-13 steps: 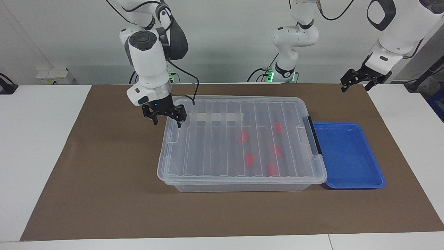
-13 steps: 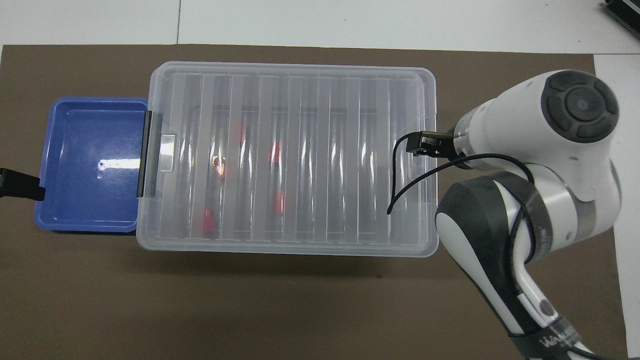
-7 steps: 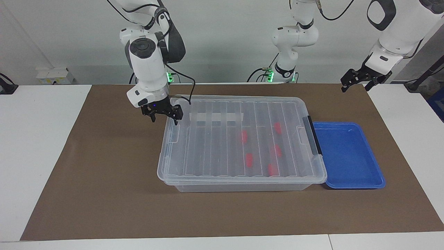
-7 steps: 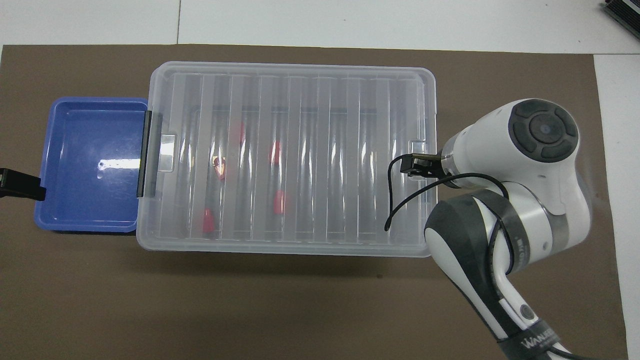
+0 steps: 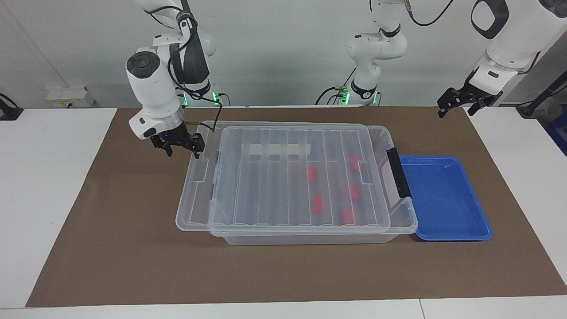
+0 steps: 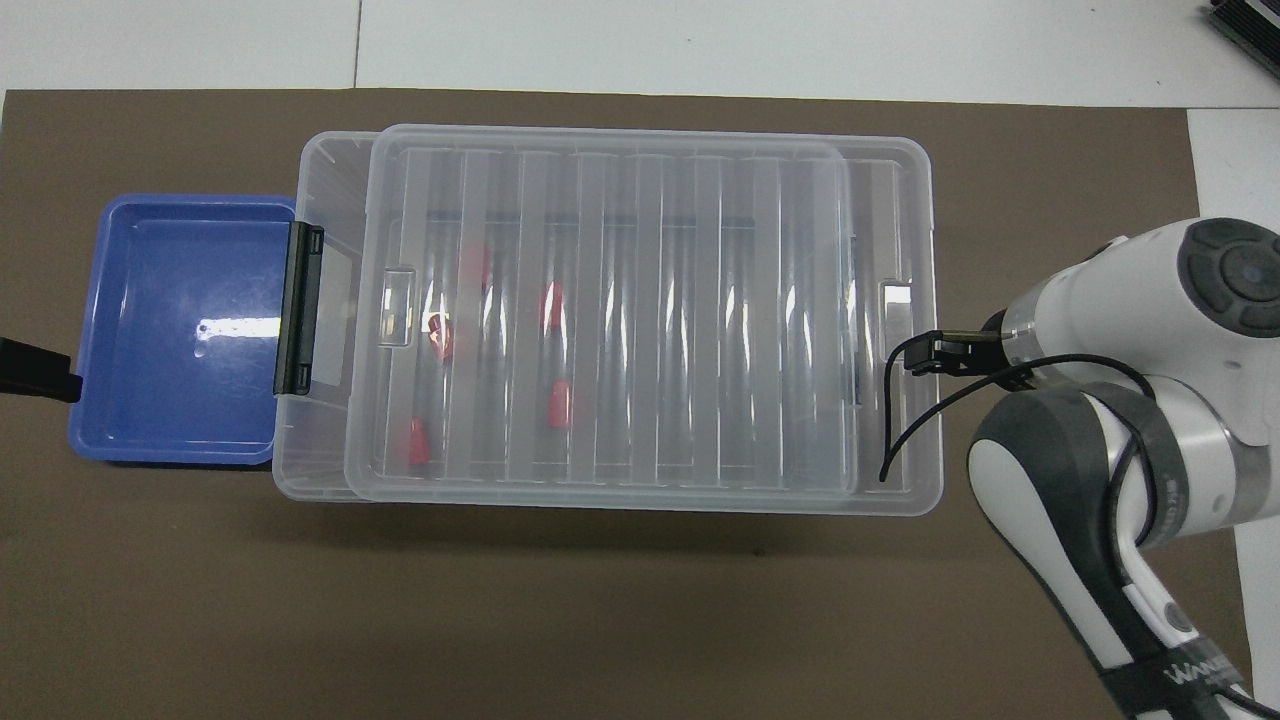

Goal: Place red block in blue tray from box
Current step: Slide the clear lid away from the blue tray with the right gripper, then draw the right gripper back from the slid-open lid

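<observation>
Clear plastic makes up the box (image 5: 310,237) at the middle of a brown mat (image 5: 110,248). Its ribbed lid (image 5: 266,195) lies shifted toward the right arm's end, overhanging the box there and leaving a strip of the box uncovered beside the dark clip handle (image 5: 398,172).

At the overhanging end of the lid is the right gripper (image 5: 177,146), its black fingers pointing down and spread apart. Whether a finger touches the lid's edge cannot be told. The right arm bends down from its base, wrist above the mat just beside the lid.

Five red blocks lie inside the box under the lid, all in the half toward the left arm's end. One block (image 5: 312,174) lies closest to the box's middle.

Touching the box's handle end sits the blue tray (image 5: 478,232). The left gripper (image 5: 458,103) waits high over the mat's corner near the tray; its fingers are wide open.
</observation>
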Controlling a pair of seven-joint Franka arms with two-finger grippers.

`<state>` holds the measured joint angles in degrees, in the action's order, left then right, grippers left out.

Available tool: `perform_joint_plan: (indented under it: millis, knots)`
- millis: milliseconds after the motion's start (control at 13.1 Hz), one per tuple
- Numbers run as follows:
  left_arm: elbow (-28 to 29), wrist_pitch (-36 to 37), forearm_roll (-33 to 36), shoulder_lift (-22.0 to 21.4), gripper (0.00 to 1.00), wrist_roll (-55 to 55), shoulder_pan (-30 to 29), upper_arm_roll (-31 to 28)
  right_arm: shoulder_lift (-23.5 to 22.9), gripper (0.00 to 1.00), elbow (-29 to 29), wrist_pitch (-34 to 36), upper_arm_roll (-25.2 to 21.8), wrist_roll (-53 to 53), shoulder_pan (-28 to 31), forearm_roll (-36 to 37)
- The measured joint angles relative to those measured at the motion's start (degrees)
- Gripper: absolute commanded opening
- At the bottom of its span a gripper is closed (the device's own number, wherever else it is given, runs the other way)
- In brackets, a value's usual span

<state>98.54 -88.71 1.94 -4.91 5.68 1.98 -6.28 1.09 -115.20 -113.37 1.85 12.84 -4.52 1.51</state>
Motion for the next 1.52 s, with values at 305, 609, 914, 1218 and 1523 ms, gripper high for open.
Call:
perform_joint_plan:
  millis: [305, 609, 914, 1218, 1523]
  knots:
    - [0.0, 0.0, 0.0, 0.0, 1.0, 0.0, 0.0, 0.0, 0.1, 0.92, -0.1, -0.2, -0.1, -10.5, 6.0, 0.0]
    - [0.0, 0.0, 0.0, 0.0, 1.0, 0.0, 0.0, 0.0, 0.1, 0.92, -0.2, -1.2, -0.1, -18.2, 10.5, 0.0]
    - [0.0, 0.0, 0.0, 0.0, 1.0, 0.0, 0.0, 0.0, 0.1, 0.92, -0.2, -3.2, -0.2, -22.8, 13.2, 0.0]
    - [0.0, 0.0, 0.0, 0.0, 1.0, 0.0, 0.0, 0.0, 0.1, 0.94, -0.2, -3.3, -0.2, -23.8, 14.2, 0.0]
    - [0.0, 0.0, 0.0, 0.0, 1.0, 0.0, 0.0, 0.0, 0.1, 1.0, -0.1, -3.3, -0.2, -23.8, 14.4, 0.0]
